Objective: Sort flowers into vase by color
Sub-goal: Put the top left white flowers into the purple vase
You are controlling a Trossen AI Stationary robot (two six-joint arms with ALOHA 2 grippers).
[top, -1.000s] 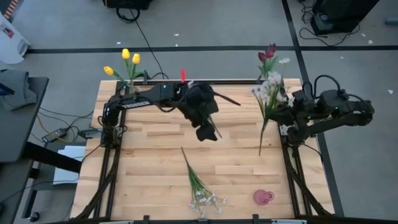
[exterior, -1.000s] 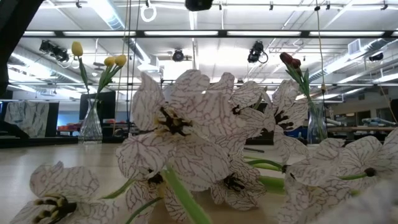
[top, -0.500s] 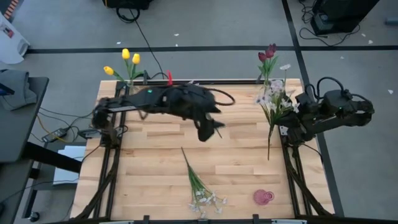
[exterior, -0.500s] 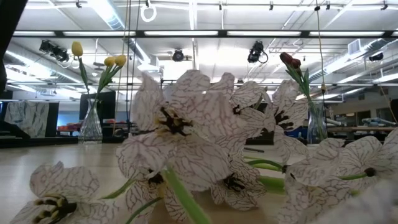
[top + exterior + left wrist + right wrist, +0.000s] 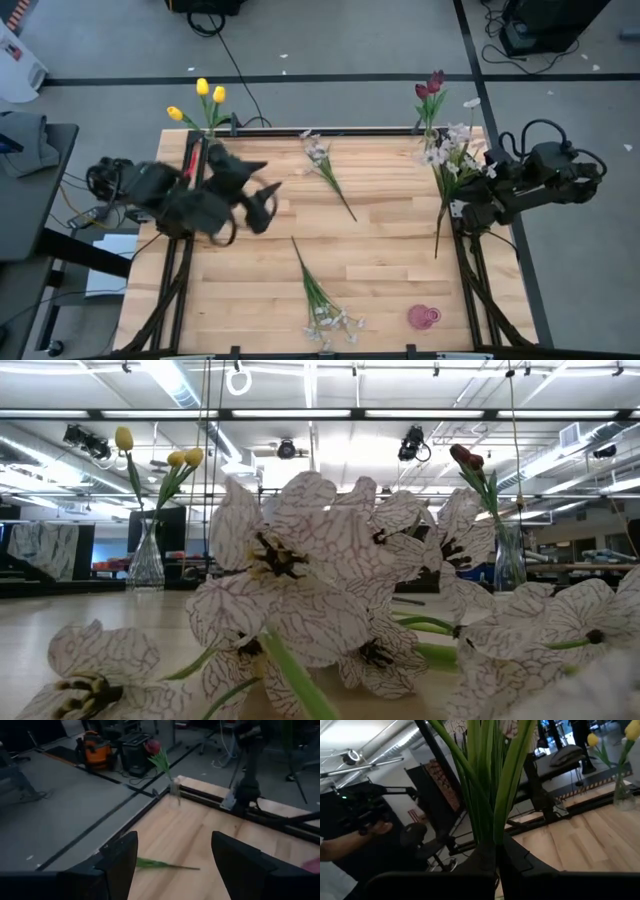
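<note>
Yellow tulips (image 5: 208, 95) stand in a glass vase (image 5: 147, 560) at the far left corner. Dark red tulips (image 5: 431, 85) stand in a vase (image 5: 508, 560) at the far right. One whitish spray (image 5: 325, 165) lies flat at the far middle of the table. Another whitish spray (image 5: 320, 300) lies near the front edge, its blossoms (image 5: 300, 580) filling the low view. My right gripper (image 5: 457, 195), by the right edge, is shut on a third whitish spray (image 5: 445, 160). My left gripper (image 5: 175, 865) stands open with nothing between its fingers, at the table's left side (image 5: 262, 205). My right gripper pinches the bundle of green stems (image 5: 487, 845) of the whitish spray between its two fingers, coming level from the table's right side and lying across the stems. The stems rise from the fingers toward the blossoms. The stem end (image 5: 437, 250) hangs past the gripper.
A small pink thing (image 5: 424, 317) lies near the front right corner. The bare wood (image 5: 250, 280) between the sprays is free. Black frame rails (image 5: 175, 270) run along both side edges. In the right wrist view a person's hand (image 5: 375, 827) shows beyond the table.
My left arm has swung from the far middle of the table back toward the left edge, rising and turning as it went. This has uncovered the whitish spray lying there. The spray in my right gripper has shifted a little toward the right edge.
</note>
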